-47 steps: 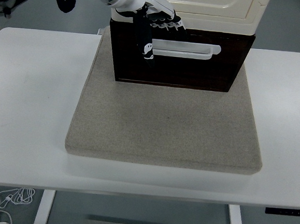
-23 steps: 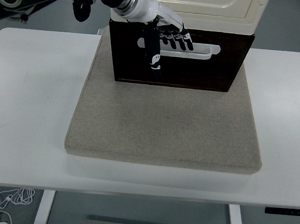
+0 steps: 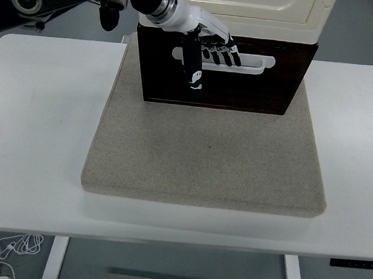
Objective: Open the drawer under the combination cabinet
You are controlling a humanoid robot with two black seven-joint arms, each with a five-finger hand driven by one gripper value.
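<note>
Since the earlier frame, the left hand (image 3: 206, 50) has shifted right along the drawer (image 3: 225, 71) front. White table (image 3: 38, 134) and grey mat (image 3: 205, 154) lie open toward the near edge. Dark drawer sits at the mat's far edge beneath the cream cabinet (image 3: 254, 12). Four open fingers (image 3: 222, 54) point down at the white handle (image 3: 241, 61); thumb (image 3: 193, 69) hangs down its front.

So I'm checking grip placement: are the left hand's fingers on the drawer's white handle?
Yes, the left hand has its fingers open at the white handle on the dark drawer front.
</note>
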